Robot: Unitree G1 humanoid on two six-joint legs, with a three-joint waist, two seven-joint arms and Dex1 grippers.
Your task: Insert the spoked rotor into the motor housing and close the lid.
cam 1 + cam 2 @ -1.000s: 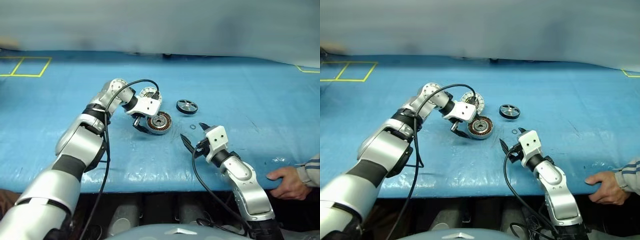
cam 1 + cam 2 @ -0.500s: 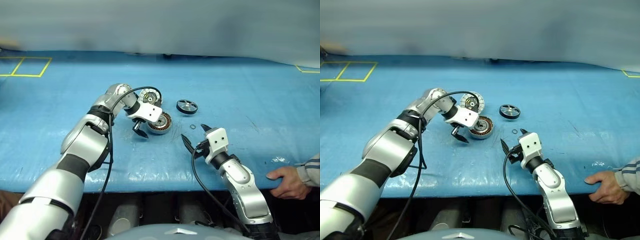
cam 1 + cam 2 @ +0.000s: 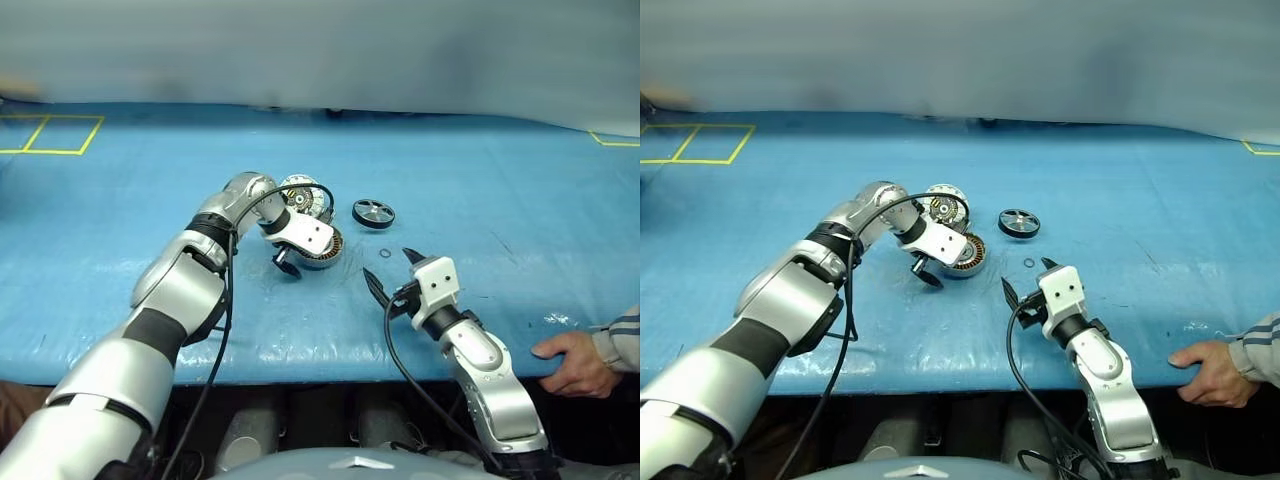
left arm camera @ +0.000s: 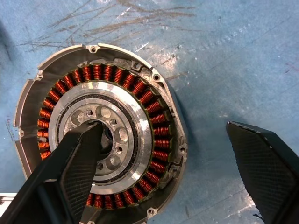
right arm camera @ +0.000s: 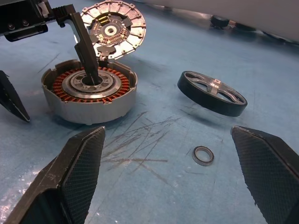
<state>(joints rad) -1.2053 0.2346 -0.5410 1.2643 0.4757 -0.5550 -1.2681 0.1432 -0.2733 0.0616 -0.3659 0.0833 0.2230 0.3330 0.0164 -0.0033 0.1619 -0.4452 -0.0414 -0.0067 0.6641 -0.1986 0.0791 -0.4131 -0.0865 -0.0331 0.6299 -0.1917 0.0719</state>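
The blue surface [image 3: 500, 180] carries everything, with a person's hand [image 3: 570, 362] resting on its near edge at the right. The left gripper [image 4: 163, 163] points steeply down over the motor housing [image 5: 88, 93], its jaws standing wide: one finger dips into the silver centre hub inside the copper windings, the other sits outside the housing wall, so the jaws straddle one side of the cup without clamping it. The right gripper [image 5: 168, 177] hangs level near the front of the surface, jaws fully spread and empty, aimed toward the parts.

The housing sits upright and open, and the lid [image 5: 111, 29] stands tilted up from its far edge, segmented silver face showing. The spoked rotor [image 5: 212, 93] lies flat on the surface just beside the housing, apart from it and untouched. A small metal ring [image 5: 203, 155] lies near the rotor, closer to the right gripper.

The step in hand looks like bracing the housing with the left arm. Next, the left gripper needs to close on the housing's side and turn it, swinging the lid toward the rotor, while the right gripper stays put.
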